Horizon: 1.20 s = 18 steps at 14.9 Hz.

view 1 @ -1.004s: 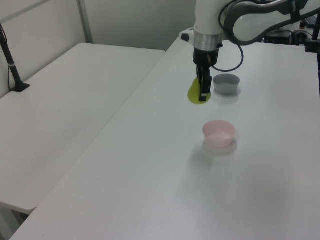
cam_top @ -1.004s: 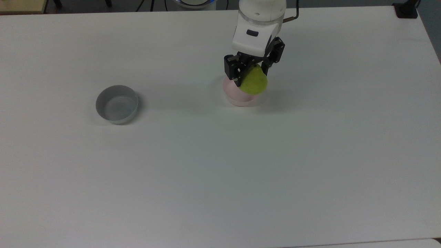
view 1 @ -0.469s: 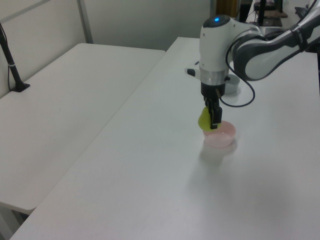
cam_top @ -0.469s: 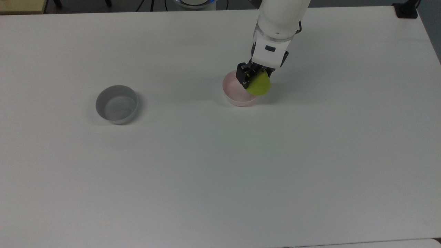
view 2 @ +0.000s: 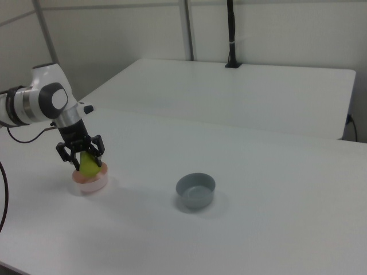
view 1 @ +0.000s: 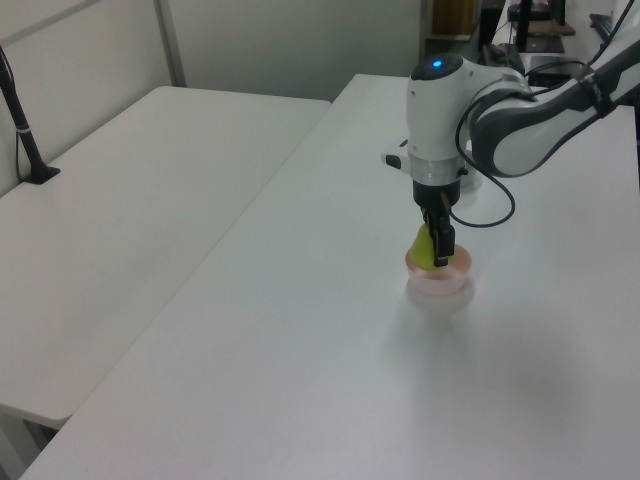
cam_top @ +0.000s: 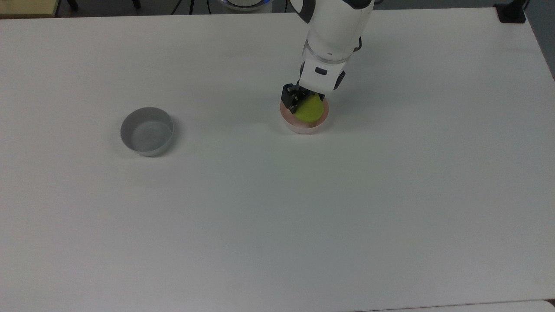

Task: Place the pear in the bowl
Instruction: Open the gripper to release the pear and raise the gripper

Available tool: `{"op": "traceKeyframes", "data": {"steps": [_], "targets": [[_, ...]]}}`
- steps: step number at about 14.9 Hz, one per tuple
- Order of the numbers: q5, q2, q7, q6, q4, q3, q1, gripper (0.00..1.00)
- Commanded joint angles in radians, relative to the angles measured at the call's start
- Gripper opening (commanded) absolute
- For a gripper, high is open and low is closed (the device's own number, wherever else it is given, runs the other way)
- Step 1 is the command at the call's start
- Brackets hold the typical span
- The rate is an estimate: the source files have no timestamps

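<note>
Small yellow-green rounded pear (cam_top: 309, 110) is clamped between the fingers of the black two-finger gripper (cam_top: 303, 100), held partly down in the mouth of the small round pale pink bowl (cam_top: 303, 128) on the white table (cam_top: 277, 208). Release is judged next: fingers should be opened slowly, then lifted straight up so the bowl isn't dragged. Grey round bowl (cam_top: 147, 131) sits well apart, irrelevant.

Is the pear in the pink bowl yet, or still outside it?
In. The pear sits within the pink bowl's rim in the top view, its base below the rim in the right view, with the claw closed around it.
</note>
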Motion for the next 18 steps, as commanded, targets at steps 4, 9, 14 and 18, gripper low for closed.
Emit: {"op": "traceKeyframes", "data": {"steps": [4,9,14,18], "targets": [[-0.031,-0.026,0.019,0.071,-0.066,0.014,-0.013,0.9],[-0.028,-0.033,0.022,0.062,-0.06,0.014,-0.016,1.0],[-0.017,-0.085,0.133,-0.076,0.067,0.011,-0.036,1.0],[-0.006,-0.098,0.189,-0.203,0.191,0.006,-0.082,1.0]]}}
